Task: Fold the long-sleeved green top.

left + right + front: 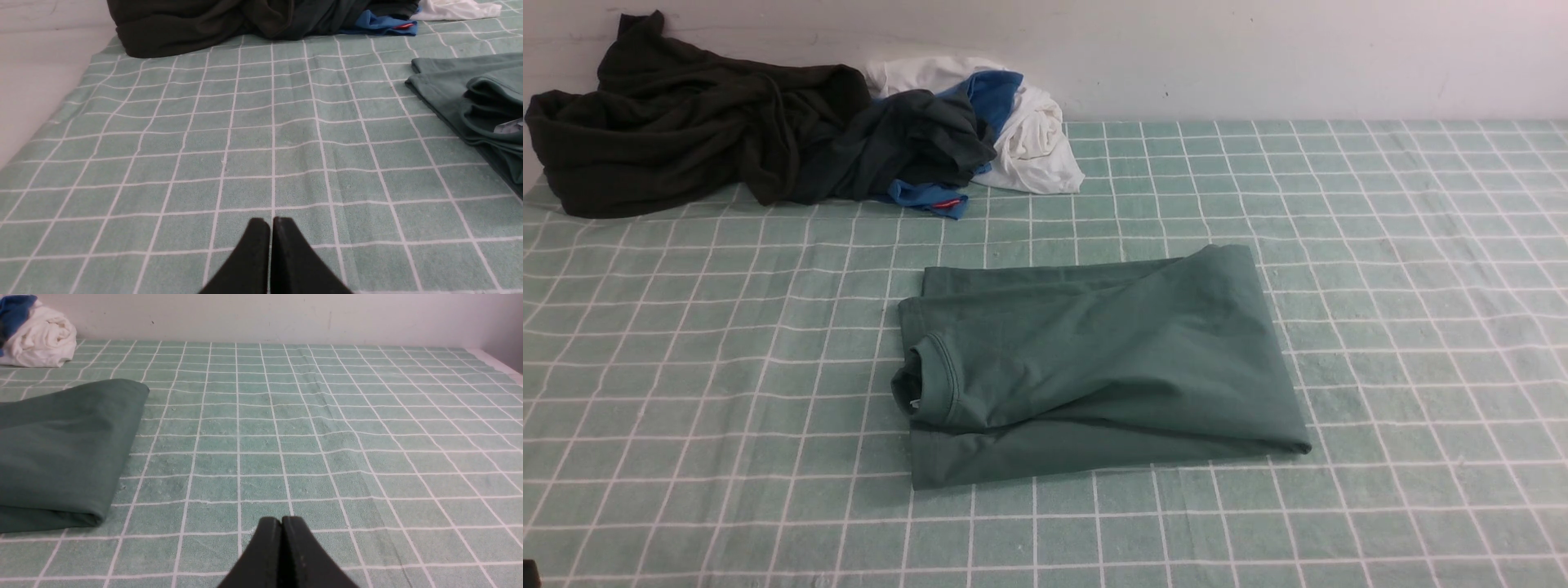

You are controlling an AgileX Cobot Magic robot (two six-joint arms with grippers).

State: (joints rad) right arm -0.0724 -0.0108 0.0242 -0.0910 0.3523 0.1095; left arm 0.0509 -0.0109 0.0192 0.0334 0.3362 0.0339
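Green long-sleeved top (1094, 359) lies folded between the left gripper (271, 222) and right gripper (282, 520), both pressed together, empty, apart from it. Looks soft, light, floppy; best pinched at layered corners.

Closed left end effector (271, 222), apparently empty

A green checked cloth (1380, 245) carries the folded green top (1094, 359) and heaped clothes (768, 131).

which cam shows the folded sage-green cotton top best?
Front view: the whole sage-green cotton top shows, folded into a rectangle, ribbed collar included. Left wrist view catches only its collar end; right wrist view only the opposite folded edge.
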